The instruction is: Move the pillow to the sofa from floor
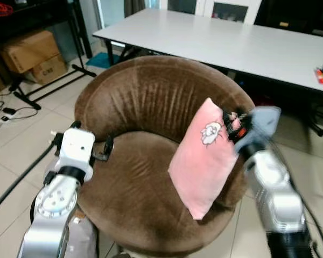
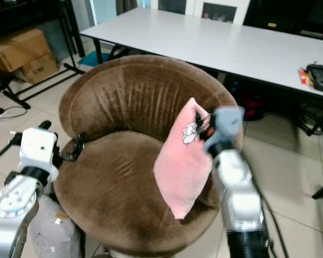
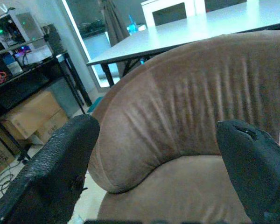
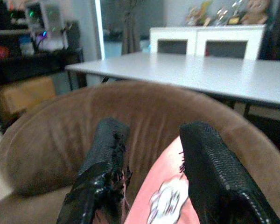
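Note:
A pink pillow with a small white sheep print stands on edge on the seat of the round brown sofa, leaning against its right arm. My right gripper is at the pillow's upper corner, blurred. In the right wrist view its fingers stand apart, with the pillow low between them, so it reads as open. My left gripper hovers open at the sofa's left rim, nothing between its fingers.
A long white table stands just behind the sofa, with a dark device on its right end. Cardboard boxes and a black rack lie at the far left, cables on the tiled floor. A grey soft bundle sits by the sofa's left foot.

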Controlling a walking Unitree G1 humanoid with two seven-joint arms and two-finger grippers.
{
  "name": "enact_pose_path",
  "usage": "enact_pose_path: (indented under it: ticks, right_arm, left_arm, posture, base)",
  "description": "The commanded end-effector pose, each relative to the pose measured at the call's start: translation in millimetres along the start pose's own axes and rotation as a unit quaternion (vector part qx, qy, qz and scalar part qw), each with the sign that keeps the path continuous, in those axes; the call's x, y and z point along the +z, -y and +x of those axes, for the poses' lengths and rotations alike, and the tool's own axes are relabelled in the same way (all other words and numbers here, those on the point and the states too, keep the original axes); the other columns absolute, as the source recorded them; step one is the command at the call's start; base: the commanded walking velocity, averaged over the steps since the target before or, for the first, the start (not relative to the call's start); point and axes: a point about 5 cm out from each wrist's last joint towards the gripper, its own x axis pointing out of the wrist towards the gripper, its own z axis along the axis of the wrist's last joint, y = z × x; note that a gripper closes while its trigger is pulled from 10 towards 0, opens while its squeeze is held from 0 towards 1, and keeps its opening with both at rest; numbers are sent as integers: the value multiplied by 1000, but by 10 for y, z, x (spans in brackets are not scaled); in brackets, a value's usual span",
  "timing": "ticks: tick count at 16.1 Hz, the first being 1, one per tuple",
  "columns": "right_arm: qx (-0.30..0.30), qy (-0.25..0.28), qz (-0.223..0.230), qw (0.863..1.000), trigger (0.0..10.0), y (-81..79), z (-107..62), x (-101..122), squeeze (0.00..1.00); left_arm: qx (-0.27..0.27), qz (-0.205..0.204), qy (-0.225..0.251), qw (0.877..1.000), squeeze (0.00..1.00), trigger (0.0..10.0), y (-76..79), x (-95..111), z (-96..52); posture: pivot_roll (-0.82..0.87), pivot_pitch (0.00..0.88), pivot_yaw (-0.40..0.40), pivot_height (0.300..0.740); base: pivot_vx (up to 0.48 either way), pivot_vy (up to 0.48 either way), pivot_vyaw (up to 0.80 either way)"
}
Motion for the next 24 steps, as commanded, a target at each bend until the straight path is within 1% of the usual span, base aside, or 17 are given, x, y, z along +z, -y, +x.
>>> enact_pose_path:
  ticks: [1, 2, 4, 7, 8, 12, 24]
  right_arm:
    - [0, -16, 1, 1000, 10000, -85, -32, -7, 0]
    - [-14, -35, 7, 999, 10000, -97, -61, -57, 0]
    - [-31, -56, 2, 998, 10000, -103, -80, -125, 0]
    - [-18, -68, -8, 997, 10000, -136, -65, -130, 0]
    - [-17, -74, -12, 997, 10000, -137, -55, -132, 0]
    - [-13, -81, -12, 997, 10000, -156, -42, -130, 0]
    - [-6, -88, -11, 996, 10000, -180, -26, -134, 0]
  left_arm:
    - [6, 9, 8, 1000, 0, 10000, 8, 12, 3]
    - [7, 12, 10, 1000, 0, 10000, 9, 10, 0]
    - [16, 15, 7, 1000, 0, 10000, -17, -17, -19]
    - [17, 15, 11, 1000, 0, 10000, -10, -14, -29]
    - [11, 14, 16, 1000, 0, 10000, 18, -4, -28]
    - [7, 10, 18, 1000, 0, 10000, 47, 3, -28]
    - [4, 10, 13, 1000, 0, 10000, 68, -12, -20]
  posture:
    - [1, 0, 19, 740]
    - [2, 0, 17, 740]
    - [8, 0, 9, 740]
    - [10, 0, 2, 740]
    - [12, 0, 0, 740]
    - [16, 0, -5, 740]
    - [14, 0, -4, 740]
  base:
    - [0, 0, 0]
    - [0, 0, 0]
    - [0, 0, 0]
    - [0, 0, 0]
    - [0, 0, 0]
    - [0, 0, 0]
    - [0, 0, 0]
